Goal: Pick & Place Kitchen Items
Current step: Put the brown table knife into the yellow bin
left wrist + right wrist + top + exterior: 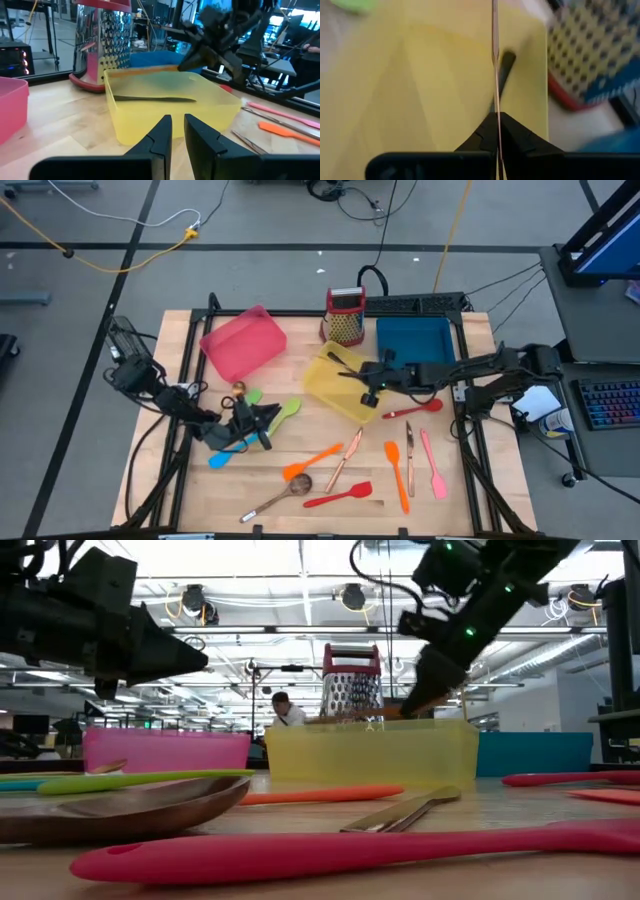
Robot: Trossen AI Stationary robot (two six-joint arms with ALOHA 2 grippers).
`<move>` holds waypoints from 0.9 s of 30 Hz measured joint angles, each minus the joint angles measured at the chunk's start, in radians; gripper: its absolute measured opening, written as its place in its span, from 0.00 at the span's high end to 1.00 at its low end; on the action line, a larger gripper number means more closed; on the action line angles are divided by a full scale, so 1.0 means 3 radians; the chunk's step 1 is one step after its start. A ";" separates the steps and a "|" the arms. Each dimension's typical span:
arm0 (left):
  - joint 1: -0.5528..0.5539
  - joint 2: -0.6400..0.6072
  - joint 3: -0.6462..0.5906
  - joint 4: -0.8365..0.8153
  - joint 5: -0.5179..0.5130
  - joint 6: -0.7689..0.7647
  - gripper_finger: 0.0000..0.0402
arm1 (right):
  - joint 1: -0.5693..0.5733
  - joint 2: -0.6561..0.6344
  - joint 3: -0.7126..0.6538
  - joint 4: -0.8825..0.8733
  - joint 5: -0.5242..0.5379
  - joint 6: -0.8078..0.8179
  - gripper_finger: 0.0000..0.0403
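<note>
Two dark fingers of the right gripper (497,131) pinch a thin copper-coloured utensil (495,45) above the yellow tray (325,385); the left gripper (178,131), slightly apart, holds nothing.

Copper utensil's (495,60) far end beyond frame edge

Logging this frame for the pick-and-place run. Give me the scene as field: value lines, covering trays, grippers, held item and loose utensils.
right gripper: shut on copper-coloured utensil, held over the yellow tray
yellow tray contents: one black knife
left gripper: empty, slightly parted, low over the table near the green spatula
pink tray: far left of the table
blue tray: far right, beside the box grater
loose utensils: orange spatula, red spatula, pink spatula, brownish spoon
</note>
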 joint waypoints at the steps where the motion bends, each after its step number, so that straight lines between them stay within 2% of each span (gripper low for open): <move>1: 0.0020 0.0000 0.0000 -0.0005 0.0000 -0.0001 0.87 | -0.0009 -0.0007 -0.0026 -0.0048 -0.0005 0.0003 1.00; 8: 0.0127 0.0000 0.0000 0.0015 0.0016 -0.0031 0.87 | -0.0111 0.0064 -0.0119 0.0064 -0.0343 -0.0005 1.00; 14: 0.0200 0.0000 -0.0001 0.0017 0.0163 0.0046 0.87 | -0.0136 0.0239 -0.0130 0.0095 -0.0627 0.0152 1.00; 20: 0.0275 0.0000 -0.0001 0.0018 0.0186 0.0058 0.87 | -0.0137 0.0410 -0.0126 0.0304 -0.0615 0.0051 0.98; 27: 0.0291 0.0000 -0.0001 0.0018 0.0205 0.0156 0.87 | -0.0137 0.0421 -0.0125 0.0304 -0.0606 -0.0037 0.93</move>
